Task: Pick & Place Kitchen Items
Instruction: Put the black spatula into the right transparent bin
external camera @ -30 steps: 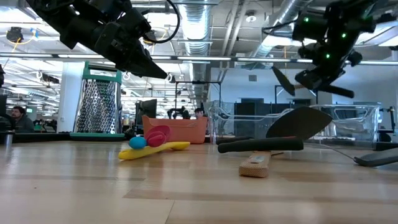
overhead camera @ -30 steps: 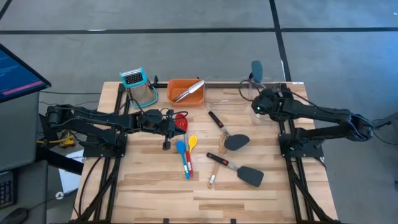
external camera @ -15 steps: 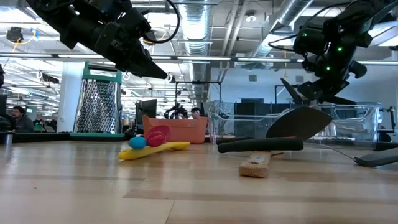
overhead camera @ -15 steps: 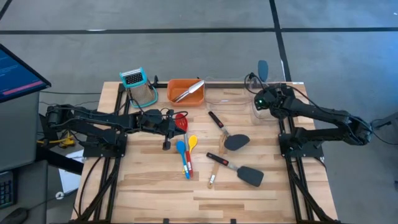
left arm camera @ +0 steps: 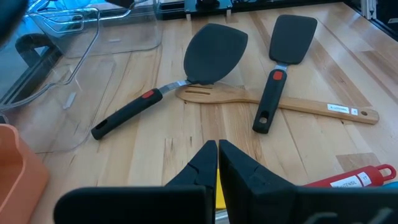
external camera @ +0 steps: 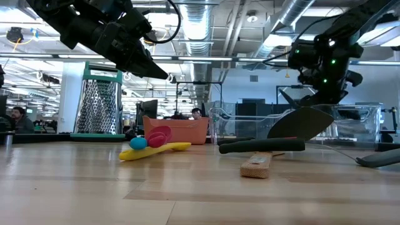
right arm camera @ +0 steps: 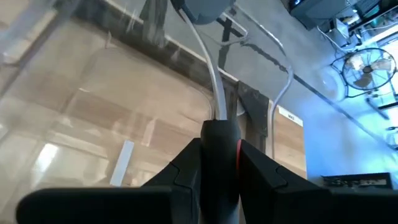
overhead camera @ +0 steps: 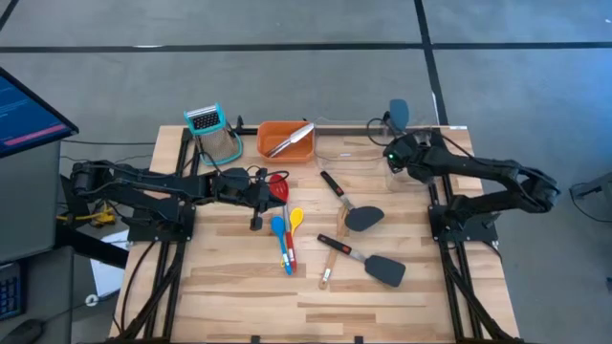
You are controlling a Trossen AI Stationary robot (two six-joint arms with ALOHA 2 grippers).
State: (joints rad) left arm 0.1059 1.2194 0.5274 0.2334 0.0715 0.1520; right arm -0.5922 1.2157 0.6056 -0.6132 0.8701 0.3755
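Note:
My right gripper [overhead camera: 392, 151] hovers over the clear plastic bin [overhead camera: 356, 149] at the table's far right, shut on a spatula with a black handle and a grey head [overhead camera: 398, 113]. My left gripper [left arm camera: 217, 155] hangs shut and holding nothing above the table's left middle, beside the red spoon [overhead camera: 278, 185]. A yellow spoon [overhead camera: 295, 219] and a blue spoon [overhead camera: 279, 233] lie flat on the wood. Two black spatulas [overhead camera: 350, 206] [overhead camera: 371, 262] and a wooden fork-like spatula [overhead camera: 329, 264] lie right of them. Silver tongs [overhead camera: 290, 139] rest in the orange tray [overhead camera: 273, 128]. My right gripper pinches the spatula's black handle [right arm camera: 219, 127] between its two fingers, near the end where the metal shaft starts. The handle runs along the fingers, which slant down toward the far edge. The spatula is lifted clear, its grey head [right arm camera: 202, 7] out ahead above the bin.
A box grater [overhead camera: 216, 131] stands at the far left beside the orange tray. A monitor [overhead camera: 24, 110] stands off the table's left side. Bare wood lies along the near edge [overhead camera: 316, 315].
My right gripper has sunk toward the clear bin and tipped further down, carrying the spatula along, still shut on its handle. The spatula's head has come lower over the bin's far side.

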